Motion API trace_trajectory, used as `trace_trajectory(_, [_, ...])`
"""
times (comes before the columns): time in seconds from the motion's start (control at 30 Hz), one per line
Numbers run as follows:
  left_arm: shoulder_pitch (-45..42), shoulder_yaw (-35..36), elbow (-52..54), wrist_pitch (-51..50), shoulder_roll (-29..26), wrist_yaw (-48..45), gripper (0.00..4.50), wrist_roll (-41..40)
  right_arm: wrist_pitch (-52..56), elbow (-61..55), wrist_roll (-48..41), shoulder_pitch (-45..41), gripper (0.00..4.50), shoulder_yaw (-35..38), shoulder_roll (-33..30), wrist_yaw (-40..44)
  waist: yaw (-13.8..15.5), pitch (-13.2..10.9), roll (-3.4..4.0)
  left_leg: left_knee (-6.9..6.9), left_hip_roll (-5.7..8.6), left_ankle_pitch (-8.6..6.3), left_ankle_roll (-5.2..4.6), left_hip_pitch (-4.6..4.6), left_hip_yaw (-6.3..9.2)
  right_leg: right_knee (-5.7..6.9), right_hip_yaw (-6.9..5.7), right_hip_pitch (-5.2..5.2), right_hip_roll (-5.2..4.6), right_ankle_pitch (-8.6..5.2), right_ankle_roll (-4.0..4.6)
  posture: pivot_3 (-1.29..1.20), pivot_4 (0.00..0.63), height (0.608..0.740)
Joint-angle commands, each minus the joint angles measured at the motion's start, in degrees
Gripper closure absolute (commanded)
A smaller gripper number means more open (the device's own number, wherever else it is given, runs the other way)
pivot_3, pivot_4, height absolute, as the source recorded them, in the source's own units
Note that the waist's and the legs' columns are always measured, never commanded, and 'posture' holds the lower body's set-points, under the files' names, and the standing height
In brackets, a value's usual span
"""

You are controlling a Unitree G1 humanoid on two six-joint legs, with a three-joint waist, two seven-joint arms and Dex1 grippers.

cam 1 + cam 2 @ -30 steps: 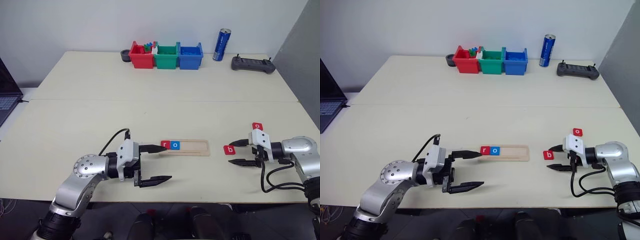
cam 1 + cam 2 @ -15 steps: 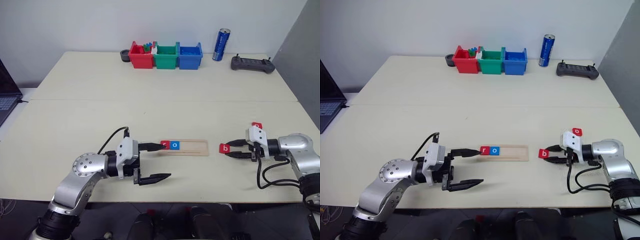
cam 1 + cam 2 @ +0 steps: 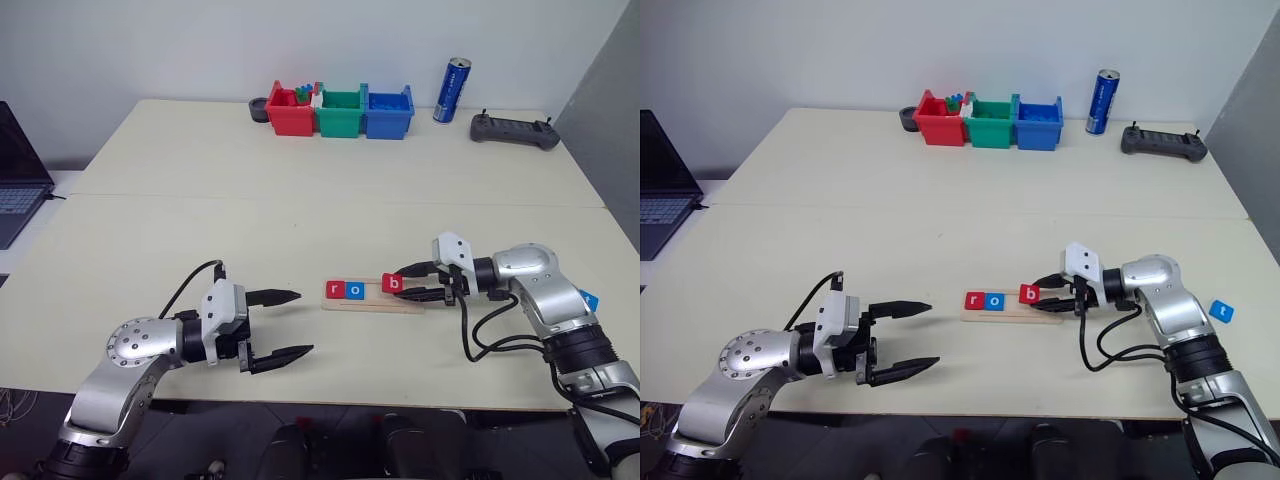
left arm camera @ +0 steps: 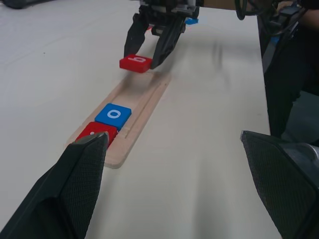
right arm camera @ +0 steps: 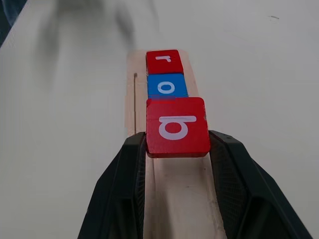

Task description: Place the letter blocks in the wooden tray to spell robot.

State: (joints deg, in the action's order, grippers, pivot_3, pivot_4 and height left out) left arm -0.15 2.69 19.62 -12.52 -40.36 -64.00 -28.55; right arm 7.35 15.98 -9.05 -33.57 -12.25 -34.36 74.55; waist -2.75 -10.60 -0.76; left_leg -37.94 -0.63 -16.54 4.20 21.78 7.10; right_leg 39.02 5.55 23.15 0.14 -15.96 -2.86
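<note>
— Which way does the long pale wooden tray [image 3: 372, 298] run?

— Its long axis lies crosswise on the cream table [image 3: 300, 200], from the robot's left to its right, flat near the front edge. At its left end sit two small square tiles side by side: the red "r" tile [image 3: 334, 290], then the blue "o" tile [image 3: 355, 290] touching it. Both letters read upright from the robot's side.

— And the third one?

— The red "b" tile [image 3: 393, 284] is pinched by its edges between the two black fingers of the right tool [image 3: 415, 283]. That tool points along the tray towards the robot's left, angled a little down. The tile hangs over the tray's groove, just beside the blue "o", its face up. Whether it touches the wood, I cannot tell.

— The other arm?

— The left tool [image 3: 290, 325] hovers over the table left of the tray, fingers spread wide with nothing between them, pointing along the same line towards the tray's left end, a short gap away.

— Any more tiles?

— A blue "t" tile [image 3: 1221, 311] lies flat on the table well to the right, beyond the right arm.

— Far edge?

— Red, green and blue plastic bins [image 3: 340, 110] in a row, a blue drinks can [image 3: 452, 90] standing upright, and a dark handheld controller [image 3: 514, 130].
</note>
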Motion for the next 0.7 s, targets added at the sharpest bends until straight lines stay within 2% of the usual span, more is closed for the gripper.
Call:
trace_trajectory(0.03, [0.01, 1.77, 2.58, -0.44, -0.51, 0.95, 0.0, -1.42, -2.9, 2.13, 1.72, -2.21, 3.04, -0.7, 1.06, -0.92, -0.22, 0.0, 0.0, 0.01, -0.01, 0.0, 0.0, -0.01, 0.0, 0.01, -0.01, 0.01, 0.0, 0.0, 0.0, 0.0, 0.15, 0.74])
trace_trajectory(0.27, [-0.28, 2.09, 2.55, -0.64, -0.95, 1.23, 0.0, -1.37, -6.35, 5.67, 4.1, -4.12, 3.04, -2.29, 3.66, -1.77, -0.55, 0.0, 0.01, 0.01, -0.02, 0.0, 0.0, -0.02, 0.0, 0.04, -0.01, 0.02, 0.01, 0.0, 0.0, 0.0, 0.15, 0.74])
trace_trajectory(0.7, [0.1, 2.5, 2.9, -0.82, -1.08, 1.58, 0.0, -1.52, -6.92, 5.06, 3.64, -3.9, 3.04, -3.36, 4.72, -0.42, -0.55, 0.0, 0.01, 0.01, -0.02, 0.0, 0.0, -0.02, 0.0, 0.04, -0.01, 0.02, 0.01, 0.0, 0.0, 0.0, 0.15, 0.74])
